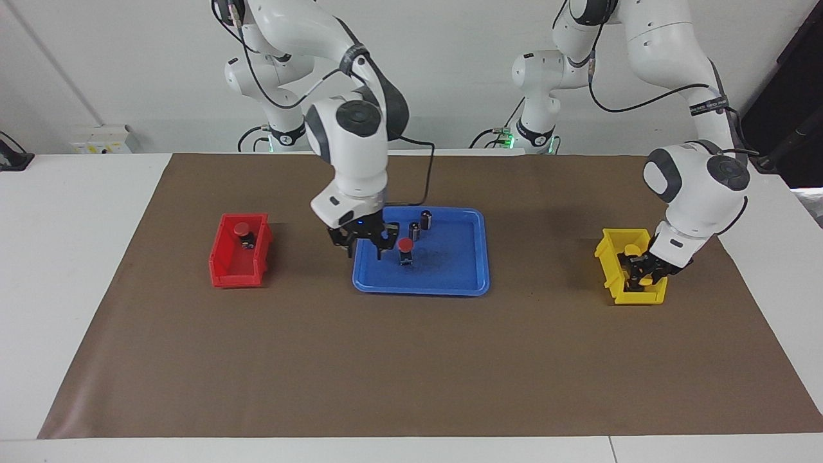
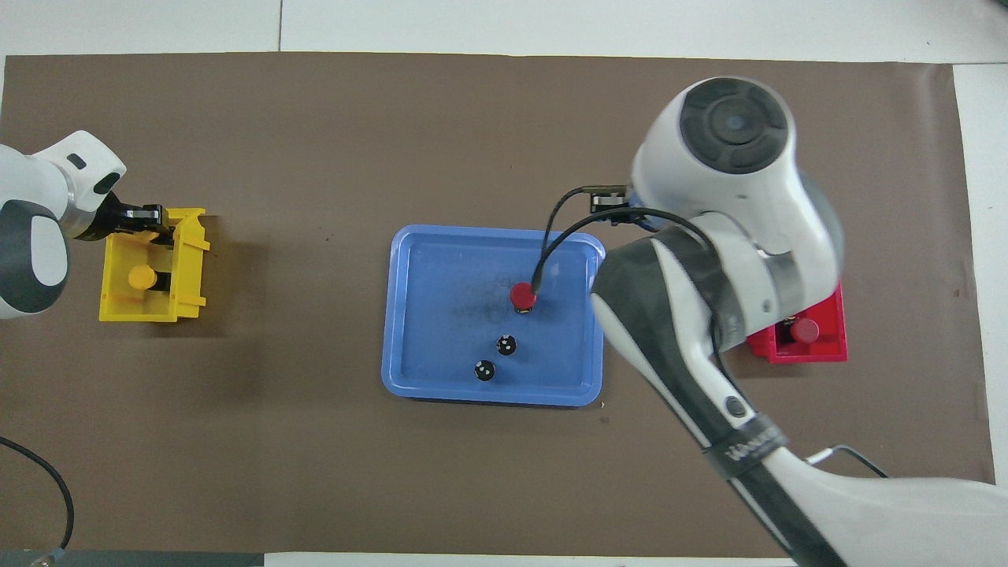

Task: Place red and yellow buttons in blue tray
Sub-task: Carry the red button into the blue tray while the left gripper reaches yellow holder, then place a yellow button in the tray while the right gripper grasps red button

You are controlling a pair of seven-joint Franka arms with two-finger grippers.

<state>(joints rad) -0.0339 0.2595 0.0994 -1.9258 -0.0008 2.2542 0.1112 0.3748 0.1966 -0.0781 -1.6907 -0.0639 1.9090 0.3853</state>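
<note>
A red button (image 1: 405,247) stands in the blue tray (image 1: 450,270), also seen from overhead (image 2: 521,296). My right gripper (image 1: 364,244) is open and empty, high above the table, just past the tray's corner at the right arm's end. A second red button (image 1: 242,229) sits in the red bin (image 1: 226,263). My left gripper (image 1: 640,274) reaches down into the yellow bin (image 1: 611,257), at a yellow cap (image 1: 645,280). Another yellow button (image 2: 142,276) lies in that bin, nearer to the robots.
Two small dark cylinders (image 2: 506,344) (image 2: 484,369) stand in the blue tray, nearer to the robots than the red button. From overhead the right arm covers part of the red bin (image 2: 819,346). A brown mat (image 1: 411,360) covers the table.
</note>
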